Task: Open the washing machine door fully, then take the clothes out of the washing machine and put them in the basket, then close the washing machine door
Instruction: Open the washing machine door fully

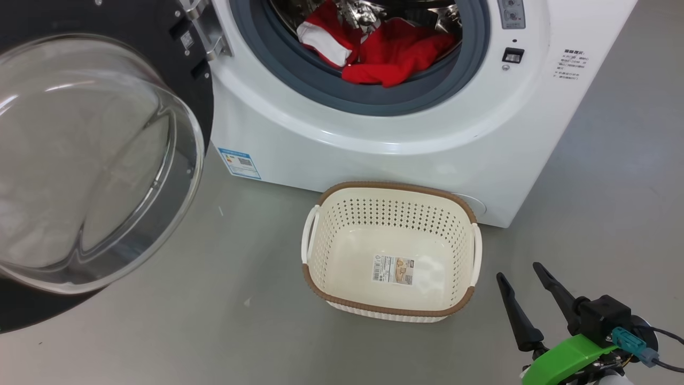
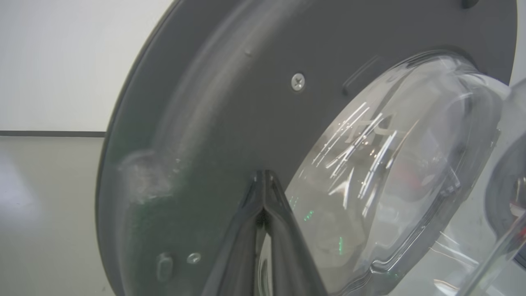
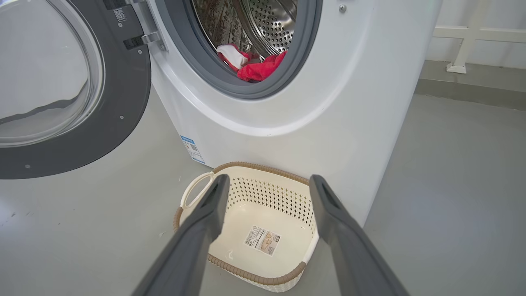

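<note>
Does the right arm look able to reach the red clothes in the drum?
Probably yes: the door is swung aside, the clothes lie near the drum's front, and nothing stands between them and the open right gripper.

There is one washing machine with one round door and one blue label, one basket with two white handles and one paper label, and one heap of red clothes whose pieces cannot be counted.
</note>
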